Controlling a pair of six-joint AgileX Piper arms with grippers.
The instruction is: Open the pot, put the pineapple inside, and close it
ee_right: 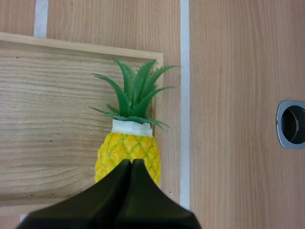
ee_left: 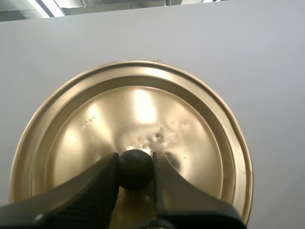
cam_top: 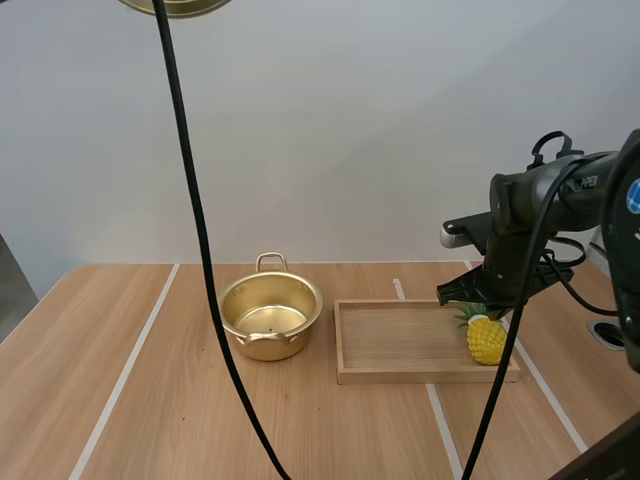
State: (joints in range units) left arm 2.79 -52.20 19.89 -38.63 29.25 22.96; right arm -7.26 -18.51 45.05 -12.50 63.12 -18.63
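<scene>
- While your left gripper (ee_left: 136, 158) is clamped on the black knob (ee_left: 136, 171) of the gold lid (ee_left: 143, 109), one finger presses each side of the knob, and the lid's knob side faces the wrist camera.
- You can see that lid (cam_top: 176, 6) in the high view too, held high above the surface (cam_top: 120, 400), well apart from the pot.
- Your gold pot (cam_top: 270, 318) stands open on the surface just left of the wooden tray (cam_top: 400, 375); its inside is bare, with one handle toward the back and one toward you.
- Your pineapple (cam_top: 486, 339) lies in the tray at its right end, close against the right wall, with its green crown pointing toward the back.
- Your right gripper (ee_right: 131, 162) is closed on nothing: its fingers lie together as one dark wedge, with the tip over the yellow body of the pineapple (ee_right: 127, 148).
- From above, you see the right gripper (cam_top: 468, 296) hanging just over the pineapple; whether it touches the fruit cannot be told.
- Right of the tray, a metal-rimmed hole (ee_right: 290, 125) sits in the surface.
</scene>
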